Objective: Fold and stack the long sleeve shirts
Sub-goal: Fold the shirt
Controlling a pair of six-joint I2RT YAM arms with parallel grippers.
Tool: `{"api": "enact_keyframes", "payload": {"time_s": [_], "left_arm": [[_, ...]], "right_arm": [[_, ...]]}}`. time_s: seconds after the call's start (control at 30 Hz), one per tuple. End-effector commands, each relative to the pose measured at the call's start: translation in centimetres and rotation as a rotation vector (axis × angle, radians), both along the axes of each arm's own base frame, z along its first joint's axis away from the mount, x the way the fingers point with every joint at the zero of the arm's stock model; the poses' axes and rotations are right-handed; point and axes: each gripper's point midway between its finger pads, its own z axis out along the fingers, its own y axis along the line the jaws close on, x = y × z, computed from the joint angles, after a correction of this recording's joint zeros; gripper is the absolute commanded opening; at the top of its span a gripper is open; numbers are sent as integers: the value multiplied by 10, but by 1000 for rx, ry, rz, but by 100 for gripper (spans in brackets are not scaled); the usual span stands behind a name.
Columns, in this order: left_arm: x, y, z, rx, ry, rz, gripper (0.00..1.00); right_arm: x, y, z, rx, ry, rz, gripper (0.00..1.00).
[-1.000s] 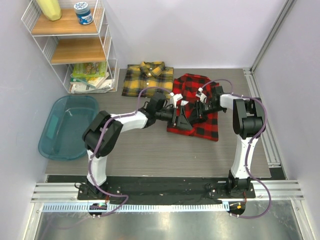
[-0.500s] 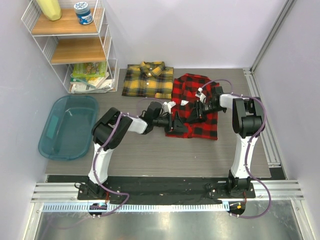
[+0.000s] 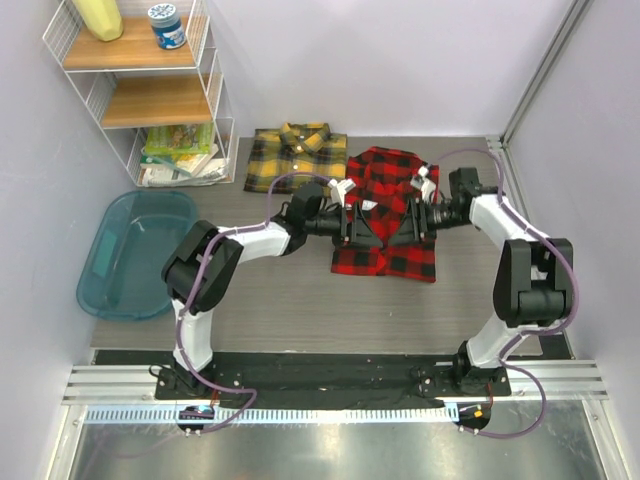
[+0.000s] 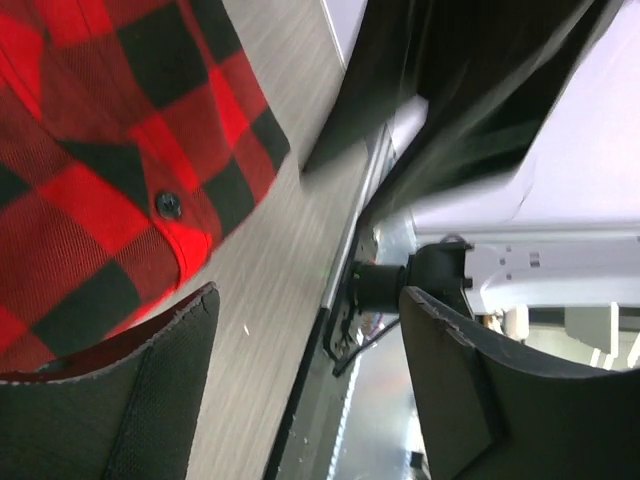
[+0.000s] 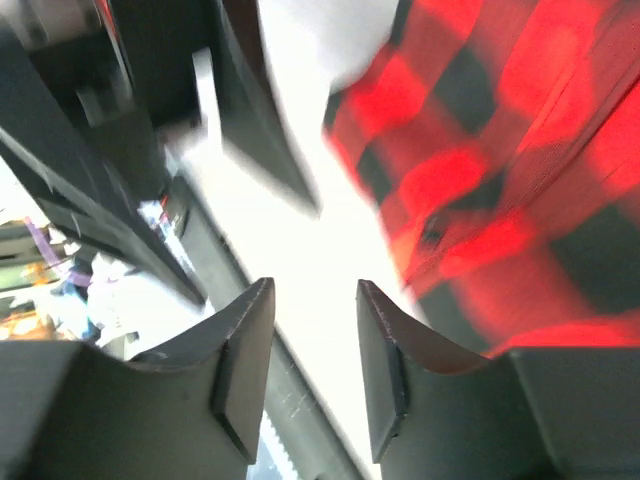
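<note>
Top: both arms stretched inward and low, left gripper (image 3: 352,226) and right gripper (image 3: 408,222) facing each other over folded red shirt (image 3: 385,262), mid table (image 3: 300,300). Yellow shirt (image 3: 290,160) folded at back, just left of red. Wire shelf (image 3: 150,100) and teal tub (image 3: 135,255) at left.
Left wrist: fingers (image 4: 160,400) wide apart, nothing held; red shirt upper left on table.
Right wrist: blurred; pads (image 5: 385,370) partly apart, nothing between; red shirt at right.

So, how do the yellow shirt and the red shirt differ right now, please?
The yellow shirt is yellow-and-black check; the red shirt is red-and-black. The yellow shirt lies at the back by the wire shelf, with nothing over it; the red shirt lies nearer the middle, with the left gripper and right gripper over it. The yellow shirt's footprint looks smaller than the red shirt's. Both lie flat on the table, side by side, not stacked.
</note>
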Motion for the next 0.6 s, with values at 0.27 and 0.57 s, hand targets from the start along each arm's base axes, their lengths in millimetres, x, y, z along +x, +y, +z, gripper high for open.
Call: {"api": "enact_keyframes", "payload": {"time_s": [0.27,0.57], "left_arm": [[22,24,-119,282,219,95,66],[8,39,-90,244,173,1,67]], "right_arm": [[-54,-26,-117,-4,490,-55,34],[-80,-28,-69,99,543,41,34]]}}
